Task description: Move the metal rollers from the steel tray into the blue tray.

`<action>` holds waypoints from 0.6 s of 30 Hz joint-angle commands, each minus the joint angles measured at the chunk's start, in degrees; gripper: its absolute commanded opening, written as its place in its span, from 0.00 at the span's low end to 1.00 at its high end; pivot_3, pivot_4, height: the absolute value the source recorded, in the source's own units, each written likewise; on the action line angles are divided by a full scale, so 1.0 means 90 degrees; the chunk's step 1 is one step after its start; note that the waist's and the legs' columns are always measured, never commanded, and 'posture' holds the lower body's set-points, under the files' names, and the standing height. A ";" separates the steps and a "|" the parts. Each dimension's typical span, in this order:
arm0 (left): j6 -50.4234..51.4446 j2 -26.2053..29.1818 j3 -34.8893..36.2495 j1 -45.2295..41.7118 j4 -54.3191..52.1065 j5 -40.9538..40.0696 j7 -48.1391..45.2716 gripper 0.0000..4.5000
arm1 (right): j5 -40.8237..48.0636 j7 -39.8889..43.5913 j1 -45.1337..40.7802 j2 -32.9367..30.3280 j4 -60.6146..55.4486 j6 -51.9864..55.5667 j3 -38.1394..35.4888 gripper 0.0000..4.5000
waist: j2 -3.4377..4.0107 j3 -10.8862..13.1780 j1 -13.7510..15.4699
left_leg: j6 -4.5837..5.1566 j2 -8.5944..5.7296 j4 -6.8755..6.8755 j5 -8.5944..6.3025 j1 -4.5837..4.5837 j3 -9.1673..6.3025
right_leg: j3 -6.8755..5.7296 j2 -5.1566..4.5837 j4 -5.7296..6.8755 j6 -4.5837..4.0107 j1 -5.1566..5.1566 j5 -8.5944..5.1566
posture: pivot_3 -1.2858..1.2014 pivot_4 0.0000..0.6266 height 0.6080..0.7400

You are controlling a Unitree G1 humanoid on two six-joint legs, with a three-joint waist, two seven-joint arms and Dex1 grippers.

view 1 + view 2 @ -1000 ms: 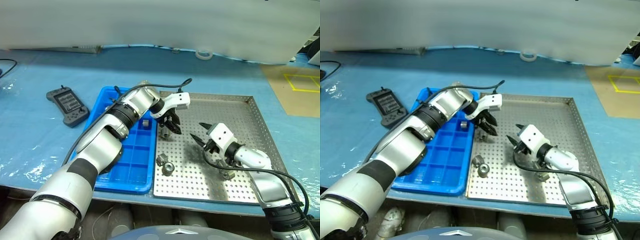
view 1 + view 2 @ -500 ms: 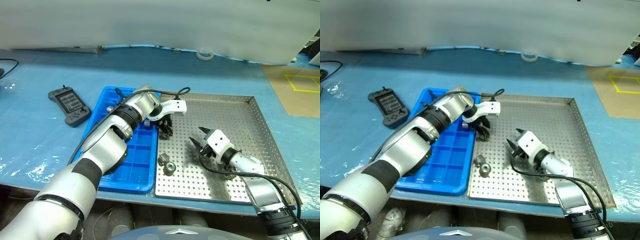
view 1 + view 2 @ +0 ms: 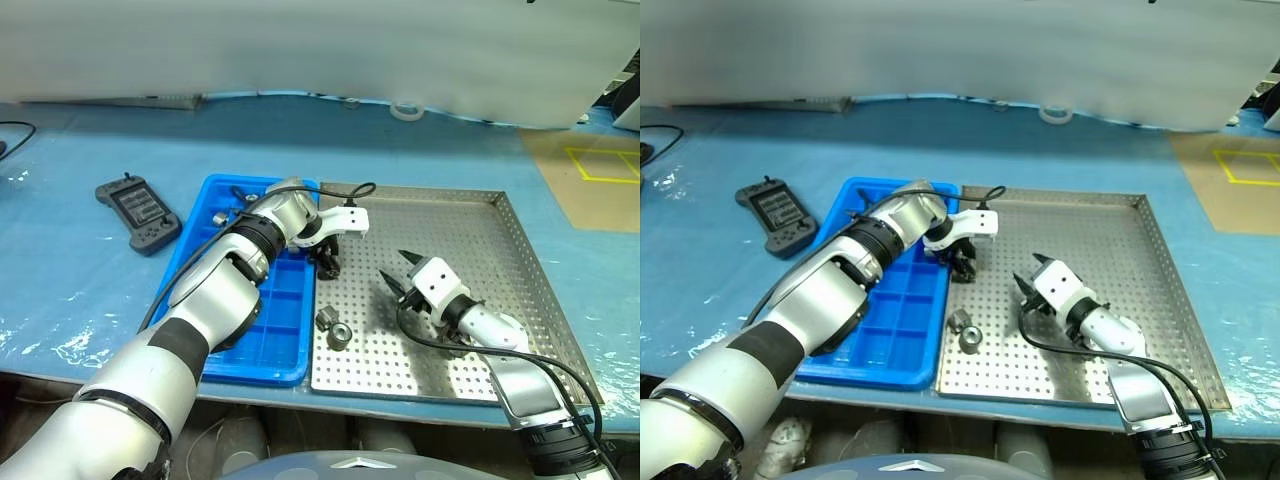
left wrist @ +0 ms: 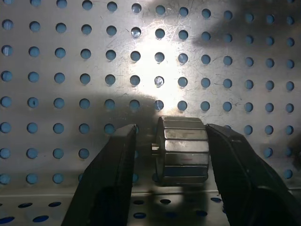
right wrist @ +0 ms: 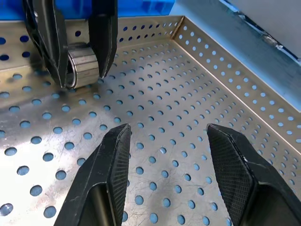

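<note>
Perforated silver steel tray (image 3: 520, 260) lies before me on the blue-covered counter (image 3: 80, 270). Nearest, two small shiny metal rollers (image 3: 333, 329) rest on its floor near the bright blue compartmented plastic tray (image 3: 285, 330). My right claw (image 3: 400, 279) hovers over the steel floor, its fingers apart and holding nothing. Farther on, my left claw (image 3: 962, 268) points down; its fingers (image 4: 115, 174) bracket a third roller (image 4: 182, 149), one side touching, the other slightly apart.

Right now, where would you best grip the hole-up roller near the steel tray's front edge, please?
Grip the roller by its curved outer wall, from straight above, since it stands on end. Another roller sits close beside it, toward the blue tray, so pinch across the free sides.
</note>
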 commanded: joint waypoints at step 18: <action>0.0489 0.0588 0.1511 0.0119 -0.0691 -0.0946 -0.0606 0.28 | 0.0835 0.0612 -0.0153 -0.0160 -0.1076 0.0679 -0.0322 0.60 | 0.0008 0.0007 -0.0069 | 0.0011 -0.0001 -0.0016 0.0009 -0.0025 -0.0001 | 0.0000 0.0000 -0.0004 0.0000 -0.0032 0.0000 | 0.39 0.24 1.00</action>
